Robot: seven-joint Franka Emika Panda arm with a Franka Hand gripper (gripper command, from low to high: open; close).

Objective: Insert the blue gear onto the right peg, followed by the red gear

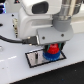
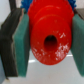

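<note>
The gripper [image 1: 52,49] pinches the red gear [image 2: 48,34] between its green pads [image 2: 20,42], directly above the black-bordered white plate [image 1: 34,58]. The blue gear [image 1: 51,56] lies on that plate, just beneath the red one. The right peg is hidden by the gears.

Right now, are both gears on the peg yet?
Nearly. The blue gear already sits low on the plate, so that part looks done. The gripper holds the red gear just above the blue one. It has yet to be let go. The peg itself is hidden.
</note>
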